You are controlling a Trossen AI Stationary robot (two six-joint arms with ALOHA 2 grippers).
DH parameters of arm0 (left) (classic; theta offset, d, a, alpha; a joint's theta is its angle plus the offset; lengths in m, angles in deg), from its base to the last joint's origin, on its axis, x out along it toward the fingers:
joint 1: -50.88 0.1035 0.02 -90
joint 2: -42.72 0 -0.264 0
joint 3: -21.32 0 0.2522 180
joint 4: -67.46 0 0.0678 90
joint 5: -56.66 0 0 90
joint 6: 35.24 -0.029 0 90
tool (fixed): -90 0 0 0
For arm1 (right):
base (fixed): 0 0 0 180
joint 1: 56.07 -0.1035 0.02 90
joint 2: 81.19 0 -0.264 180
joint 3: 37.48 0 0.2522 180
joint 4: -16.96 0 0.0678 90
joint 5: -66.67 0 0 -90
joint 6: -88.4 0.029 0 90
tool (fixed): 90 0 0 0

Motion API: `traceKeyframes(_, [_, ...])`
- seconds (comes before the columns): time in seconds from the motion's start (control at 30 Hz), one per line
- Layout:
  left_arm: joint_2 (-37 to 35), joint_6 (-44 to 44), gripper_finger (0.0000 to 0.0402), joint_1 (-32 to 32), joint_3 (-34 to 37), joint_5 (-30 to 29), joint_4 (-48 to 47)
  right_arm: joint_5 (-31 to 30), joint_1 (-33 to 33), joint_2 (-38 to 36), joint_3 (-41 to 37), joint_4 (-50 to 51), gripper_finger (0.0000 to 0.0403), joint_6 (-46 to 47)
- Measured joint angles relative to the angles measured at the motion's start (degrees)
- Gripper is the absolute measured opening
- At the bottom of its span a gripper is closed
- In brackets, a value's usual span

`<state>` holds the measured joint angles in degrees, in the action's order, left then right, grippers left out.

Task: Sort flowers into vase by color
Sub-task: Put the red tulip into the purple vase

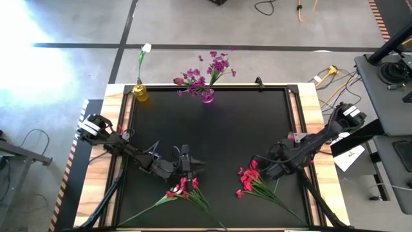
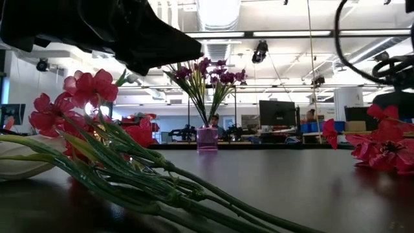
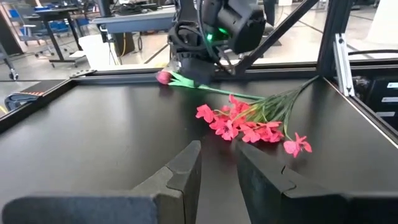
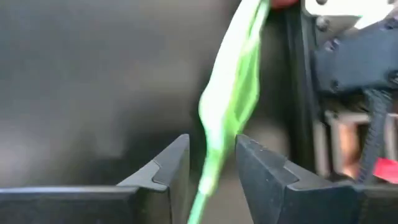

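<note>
A pink glass vase (image 1: pixel 207 96) (image 2: pixel 207 138) at the table's far edge holds purple sprays (image 1: pixel 212 67) (image 2: pixel 207 71). A yellow vase (image 1: pixel 140 93) holds the white bloom (image 1: pixel 147 48). Two red-pink bunches lie flat, one near-left (image 1: pixel 183 187) (image 2: pixel 84 97), one near-right (image 1: pixel 250 180) (image 3: pixel 249 124). The single pink bud (image 1: pixel 291 136) (image 3: pixel 163 76) lies beside my right arm. My right gripper (image 1: pixel 262 167) (image 4: pixel 212 155) is open, a finger on each side of the bud's green stem (image 4: pixel 214 149). My left gripper (image 1: pixel 196 164) (image 3: pixel 217 168) is open just beyond the near-left bunch, over bare mat. My right gripper has the bud's stem (image 4: pixel 211 165) running between its fingers, with a gap showing on each side. Whether a finger touches it, I cannot tell.
The black mat (image 1: pixel 212 129) is bare between the vases and the bunches. Wooden strips and black frame rails (image 1: pixel 302 122) border it left and right. Stems of both bunches trail toward the near edge. Cables and equipment lie right of the table.
</note>
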<state>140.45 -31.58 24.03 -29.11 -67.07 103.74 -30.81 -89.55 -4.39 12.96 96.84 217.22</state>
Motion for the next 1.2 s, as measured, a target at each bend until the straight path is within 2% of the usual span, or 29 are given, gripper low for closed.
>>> traceKeyframes(0.1, [0.0, 0.0, 0.0086, 0.0, -0.3, 0.0, -0.1, -1.8, 0.1, 2.0, -0.6, -0.7, 0.0107, 1.7])
traceKeyframes(0.23, [0.0, 0.0, 0.0086, -0.2, -0.8, 0.0, -0.1, 1.5, -0.2, 5.6, -0.8, -3.0, 0.009, 1.8])
traceKeyframes(0.37, [0.0, -0.4, 0.0086, -0.2, -1.2, 0.0, 0.1, 0.4, -0.2, 7.9, -0.5, -5.2, 0.0075, -0.8])
traceKeyframes(0.43, [0.0, -0.6, 0.0086, -0.2, -1.2, 0.0, 0.0, -2.2, -0.2, 9.0, 1.8, -5.1, 0.0063, -2.2])
traceKeyframes(0.5, [0.0, -0.6, 0.0086, -0.2, -1.2, -0.1, 0.0, -7.5, -0.3, 9.7, 5.7, -5.5, 0.0045, -3.6])
traceKeyframes(0.6, [0.0, -0.6, 0.0086, -0.2, -0.8, -0.2, -0.1, -14.0, 0.3, 9.6, 10.3, -1.9, 0.0017, -11.5])
traceKeyframes(0.7, [0.0, -1.2, 0.0086, -0.2, -0.2, -0.2, 0.4, -16.8, 2.1, 9.5, 13.5, -5.2, 0.0015, -22.6])
traceKeyframes(0.8, [0.0, -1.2, 0.0086, -0.2, 0.0, -0.2, 0.5, -19.1, 4.3, 9.2, 14.2, -4.1, 0.0014, -30.6])
traceKeyframes(0.93, [0.0, -1.2, 0.0086, -0.2, 0.0, -0.2, 0.6, -18.6, 9.6, 8.7, 13.8, -6.7, 0.0034, -40.6])
traceKeyframes(1.1, [-0.5, -1.2, 0.0086, -0.6, 0.3, -0.2, -2.3, -11.9, 15.7, 8.6, 12.1, -13.9, 0.0107, -53.8])
traceKeyframes(1.2, [-2.3, -0.8, 0.0086, -1.2, 1.7, -0.2, -4.5, -11.5, 19.0, 8.6, 12.1, -14.2, 0.0141, -58.0])
